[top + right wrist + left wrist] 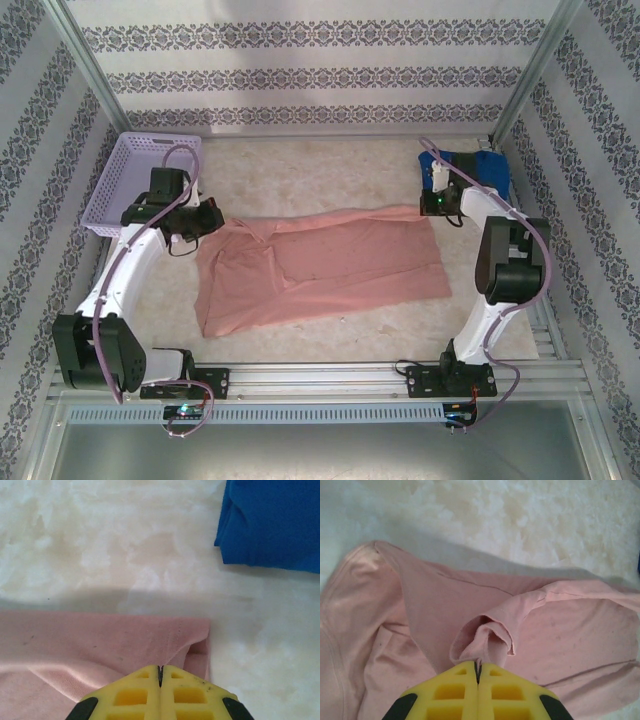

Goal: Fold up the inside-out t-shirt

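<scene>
The inside-out t-shirt lies spread across the middle of the table, long side running left to right, with loose wrinkles and a doubled-over flap on its left half. Its far edge appears to be taken at both ends, so the step in hand is judged to be a fold of that edge toward the near side.

For a clean fold, both far corners are best lifted together and level, the cloth drawn lightly taut between them so the left-side wrinkles are pulled out, and the edge laid down parallel to the near hem.

The left gripper is pressed together on a bunched ridge of pink fabric at the far left, near the lilac basket. The right gripper is likewise closed, its tips seated on the far right corner of the hem, which seems to be pinched. The blue t-shirt lies apart, beyond that corner, and should be left undisturbed.
</scene>
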